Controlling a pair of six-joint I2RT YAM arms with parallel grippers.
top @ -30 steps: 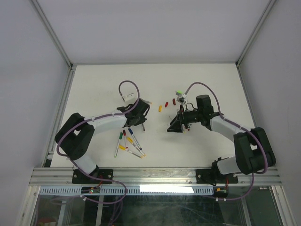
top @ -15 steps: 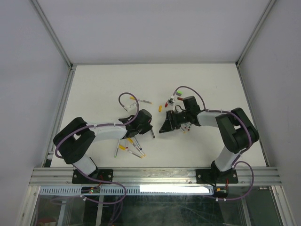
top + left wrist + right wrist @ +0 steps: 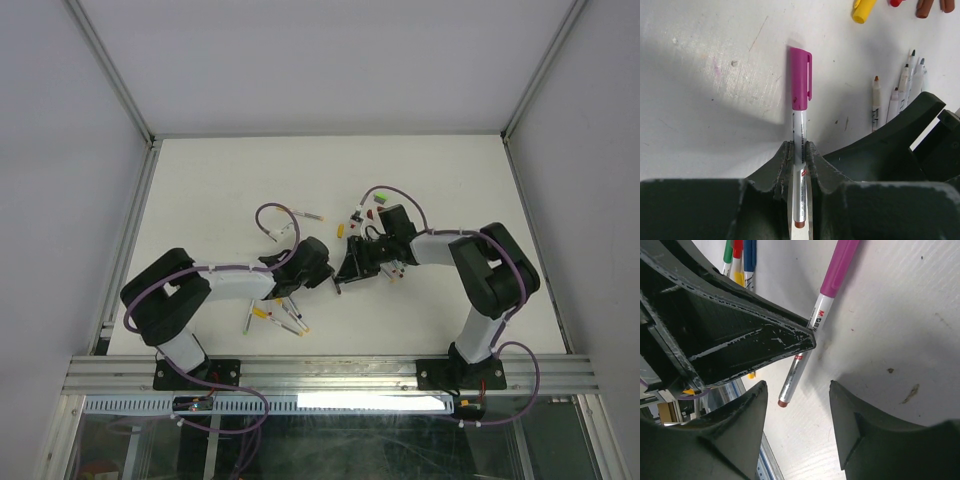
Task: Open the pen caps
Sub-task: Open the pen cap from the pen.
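Observation:
My left gripper (image 3: 800, 150) is shut on the white-grey barrel of a pen (image 3: 800, 131). The pen's magenta cap (image 3: 801, 77) is still on and sticks out past the fingertips, low over the table. My right gripper (image 3: 797, 388) is open, close to and facing the left one. The same pen (image 3: 799, 369) and its magenta cap (image 3: 839, 266) lie just beyond the right fingers, which do not touch it. From above, the left gripper (image 3: 333, 281) and right gripper (image 3: 351, 266) almost meet mid-table. Loose pen caps lie nearby: yellow (image 3: 340, 230), red (image 3: 368, 213), green (image 3: 381, 199).
Several capped pens (image 3: 276, 311) lie in a bunch near the left arm, also seen as capped pens (image 3: 739, 254). Uncapped pens (image 3: 902, 87) rest beside the right gripper's body. A yellow cap (image 3: 862, 10) and brown caps (image 3: 926, 7) lie further out. One pen (image 3: 311, 216) lies apart.
The left gripper carried the pen rightward to mid-table. The right arm swung left to meet it, and its jaws narrowed somewhat.

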